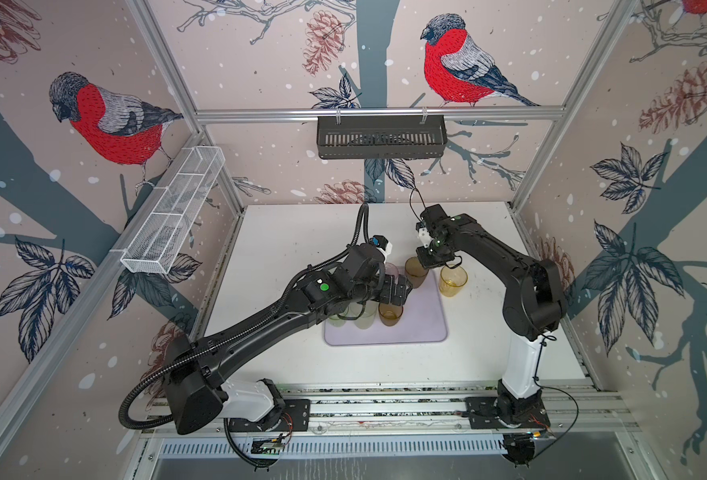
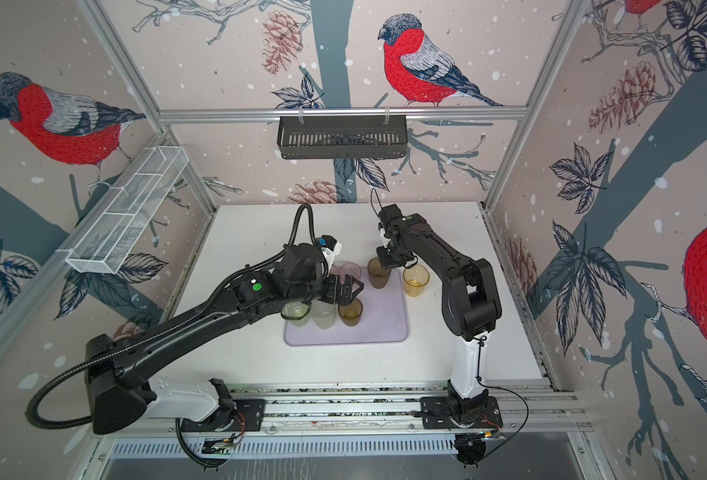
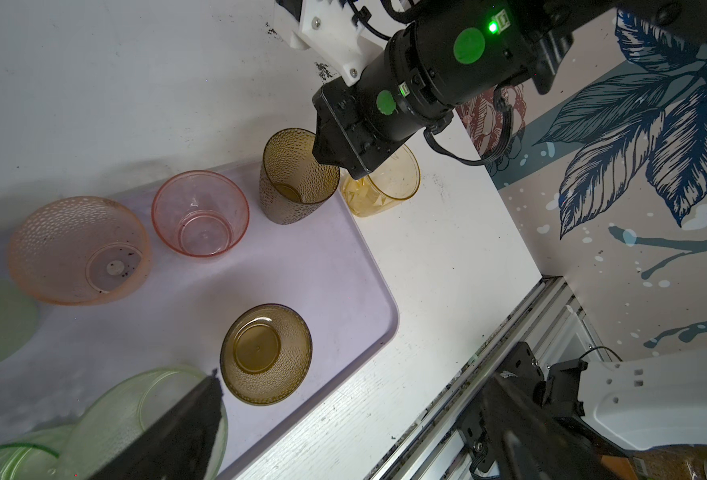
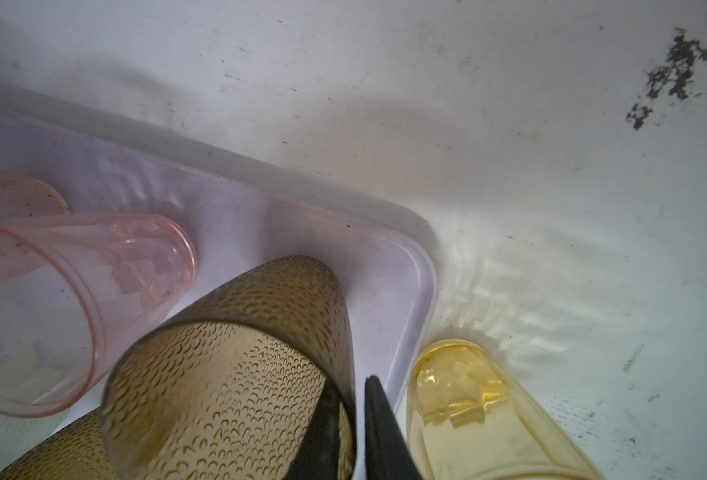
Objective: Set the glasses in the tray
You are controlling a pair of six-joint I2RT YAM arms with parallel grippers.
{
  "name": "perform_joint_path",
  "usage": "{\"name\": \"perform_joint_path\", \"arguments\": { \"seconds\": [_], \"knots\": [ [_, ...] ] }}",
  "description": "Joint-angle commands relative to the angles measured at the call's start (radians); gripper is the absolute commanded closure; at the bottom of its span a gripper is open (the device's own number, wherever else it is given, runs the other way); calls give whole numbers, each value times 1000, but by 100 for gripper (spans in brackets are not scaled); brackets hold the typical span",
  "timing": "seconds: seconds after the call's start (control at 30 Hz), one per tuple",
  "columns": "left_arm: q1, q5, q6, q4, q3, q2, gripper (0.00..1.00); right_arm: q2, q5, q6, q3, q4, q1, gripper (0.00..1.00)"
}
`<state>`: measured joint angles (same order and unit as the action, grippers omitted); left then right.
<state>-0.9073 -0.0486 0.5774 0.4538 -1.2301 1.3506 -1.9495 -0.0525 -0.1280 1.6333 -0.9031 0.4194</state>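
Right gripper [image 4: 349, 392]: nearest the wrist lens. We find its two fingers close together astride the wall of the dark brown glass [image 4: 227, 365], one inside and one outside. We cannot tell whether they press it.
Dark brown glass: stands on the tray [image 4: 260, 208], at the tray's upper right corner in both top views.
Left gripper [image 1: 399, 291]: jaws wide apart and empty, hanging over the middle of the tray.
Tray load: we count seven glasses on it. These are two pink glasses [image 3: 200, 214], three green glasses [image 3: 127, 407], a second brown glass [image 3: 266, 353] and the one at the right gripper.
Yellow glass [image 1: 453, 280]: on the table [image 1: 285, 249], just beside the tray's upper right corner. We judge it the only glass left to move.
Glass axis: every glass stands upright with its mouth up and its long axis vertical. None lies on its side.
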Motion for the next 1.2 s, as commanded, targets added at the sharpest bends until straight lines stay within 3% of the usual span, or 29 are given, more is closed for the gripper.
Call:
{"name": "perform_joint_path", "arguments": {
  "seconds": [0.0, 1.17],
  "knots": [
    [2, 18, 9, -32, 1, -7, 2, 15, 0, -2, 1, 1, 0, 80],
    [2, -8, -17, -33, -31, 32, 3, 128, -10, 5, 38, -41, -18, 46]
  ]
}}
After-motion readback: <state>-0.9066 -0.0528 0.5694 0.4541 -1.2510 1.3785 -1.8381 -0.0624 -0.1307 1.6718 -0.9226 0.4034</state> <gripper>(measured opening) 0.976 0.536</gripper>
